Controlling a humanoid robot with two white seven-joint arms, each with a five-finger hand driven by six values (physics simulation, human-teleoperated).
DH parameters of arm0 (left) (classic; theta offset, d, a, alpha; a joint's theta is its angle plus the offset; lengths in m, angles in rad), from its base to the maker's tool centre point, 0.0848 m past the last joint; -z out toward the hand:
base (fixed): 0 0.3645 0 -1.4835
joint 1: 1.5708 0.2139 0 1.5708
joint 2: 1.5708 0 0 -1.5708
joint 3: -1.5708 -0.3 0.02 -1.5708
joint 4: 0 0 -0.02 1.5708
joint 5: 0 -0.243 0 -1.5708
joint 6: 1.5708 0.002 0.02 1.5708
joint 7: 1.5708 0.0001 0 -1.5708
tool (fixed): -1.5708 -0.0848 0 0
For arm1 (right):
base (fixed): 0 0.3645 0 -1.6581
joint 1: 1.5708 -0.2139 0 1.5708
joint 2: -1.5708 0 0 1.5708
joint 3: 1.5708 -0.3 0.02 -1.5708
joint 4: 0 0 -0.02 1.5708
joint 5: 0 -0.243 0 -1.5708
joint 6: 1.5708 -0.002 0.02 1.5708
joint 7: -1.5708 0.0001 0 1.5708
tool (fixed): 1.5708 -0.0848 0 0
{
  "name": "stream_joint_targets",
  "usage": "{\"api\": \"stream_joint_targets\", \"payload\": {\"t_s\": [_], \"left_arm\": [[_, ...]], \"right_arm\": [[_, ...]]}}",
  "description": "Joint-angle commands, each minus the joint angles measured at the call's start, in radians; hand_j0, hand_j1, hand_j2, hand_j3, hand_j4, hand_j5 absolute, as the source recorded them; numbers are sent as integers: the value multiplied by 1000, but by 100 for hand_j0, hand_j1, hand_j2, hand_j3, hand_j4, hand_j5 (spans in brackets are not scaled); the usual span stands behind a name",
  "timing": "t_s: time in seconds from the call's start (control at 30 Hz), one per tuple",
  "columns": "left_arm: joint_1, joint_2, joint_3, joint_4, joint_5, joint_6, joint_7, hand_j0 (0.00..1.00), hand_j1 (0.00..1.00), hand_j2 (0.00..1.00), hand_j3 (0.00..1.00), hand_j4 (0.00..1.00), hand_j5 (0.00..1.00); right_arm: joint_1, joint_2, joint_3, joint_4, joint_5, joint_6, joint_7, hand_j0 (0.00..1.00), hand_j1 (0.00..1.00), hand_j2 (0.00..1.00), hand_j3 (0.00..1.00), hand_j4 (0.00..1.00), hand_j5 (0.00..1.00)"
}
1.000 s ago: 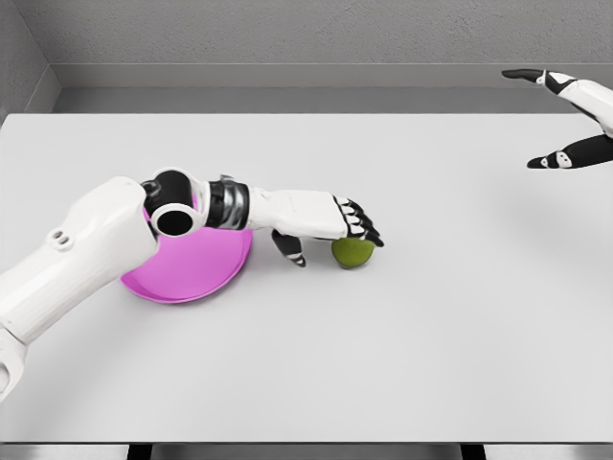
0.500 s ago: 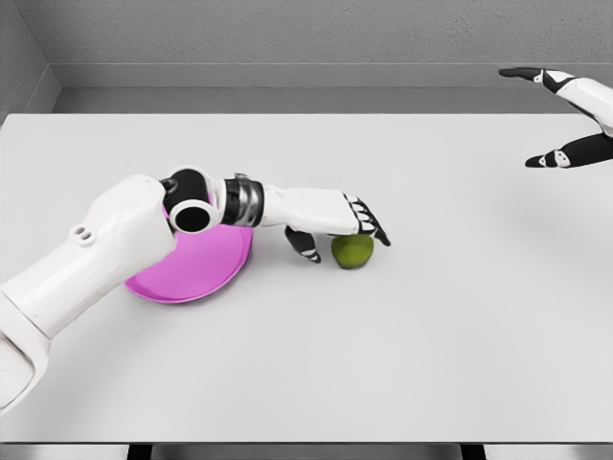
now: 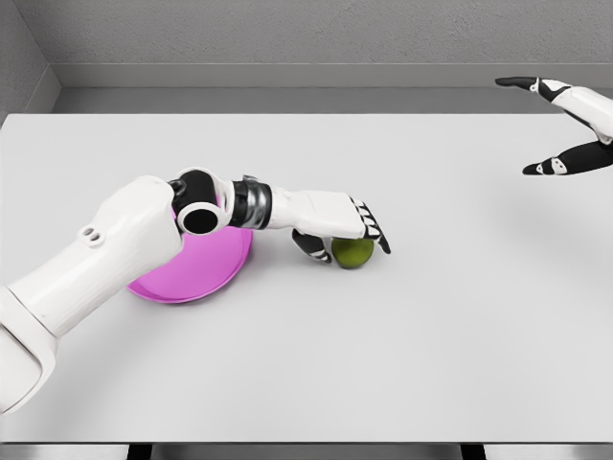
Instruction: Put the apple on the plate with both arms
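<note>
A green apple (image 3: 352,256) lies on the white table (image 3: 402,345), just right of a magenta plate (image 3: 196,268). My left arm reaches across the plate's far side, covering part of it. My left hand (image 3: 347,240) is over the apple, its fingers (image 3: 369,225) stretched flat across the top and past the apple's right side. The thumb (image 3: 314,247) hangs down against the apple's left side. The fingers are not curled around the fruit. My right hand (image 3: 533,126) hovers open at the far right edge, well away from the apple, with fingers spread and nothing in it.
The table's back edge faces a grey wall (image 3: 287,38). Only the apple and plate stand on the table.
My left arm has pushed further right, so the hand now covers the apple's top and the thumb has come down beside it. The apple and the right hand have barely moved.
</note>
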Motion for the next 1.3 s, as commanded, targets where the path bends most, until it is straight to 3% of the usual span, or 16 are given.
{"api": "stream_joint_targets", "payload": {"t_s": [0.0, 0.17, 0.27, 0.47, 0.7, 0.8, 0.87, 0.97, 1.03, 1.13, 1.27], "left_arm": [[0, -1, -6, 0, 5, 2, 0, 83, 83, 83, 83, 83, 83], [2, 0, -9, 0, 5, 2, 0, 83, 83, 83, 83, 83, 83], [2, 0, -9, -2, -4, 2, 0, 75, 75, 75, 75, 75, 75], [2, 2, -24, -8, -6, 2, -4, 55, 55, 55, 55, 55, 55], [-2, 10, -26, -14, -4, 2, -4, 50, 50, 50, 50, 50, 50], [-32, 25, -23, -16, 14, 2, 2, 48, 48, 48, 48, 48, 48], [-48, 76, -23, -68, 71, 2, 3, 45, 45, 45, 45, 45, 45], [-49, 298, -20, -279, 158, 2, 5, 44, 44, 44, 44, 44, 44], [-43, 453, 17, -365, 216, 2, 5, 44, 44, 44, 44, 44, 44], [-37, 606, 34, -356, 255, 2, 5, 44, 44, 44, 44, 44, 44], [-15, 614, 34, -264, 249, 2, -3, 44, 44, 44, 44, 44, 44]], "right_arm": [[0, -2, -2, -1, -7, 3, 0, 100, 100, 100, 100, 100, 100], [-5, 0, 0, -1, -7, 3, 0, 100, 100, 100, 100, 100, 100], [-2, -2, 0, -50, -9, 3, 0, 100, 100, 100, 100, 100, 100], [5, -22, -2, -50, -9, 3, 0, 100, 100, 100, 100, 100, 100], [3, -20, -2, -50, -9, 3, 0, 100, 100, 100, 100, 100, 100], [3, -20, -2, -53, -9, 3, 0, 100, 100, 100, 100, 100, 100], [5, -20, 0, -64, -7, 3, 0, 100, 100, 100, 100, 100, 100], [17, -22, 15, -110, -6, 3, 0, 100, 100, 100, 100, 100, 100], [28, -23, 46, -182, -4, 3, 0, 100, 100, 100, 100, 100, 100], [37, -22, 50, -184, -3, 3, 0, 100, 100, 100, 100, 100, 100], [35, -23, 50, -184, -3, 3, 0, 100, 100, 100, 100, 100, 100]]}}
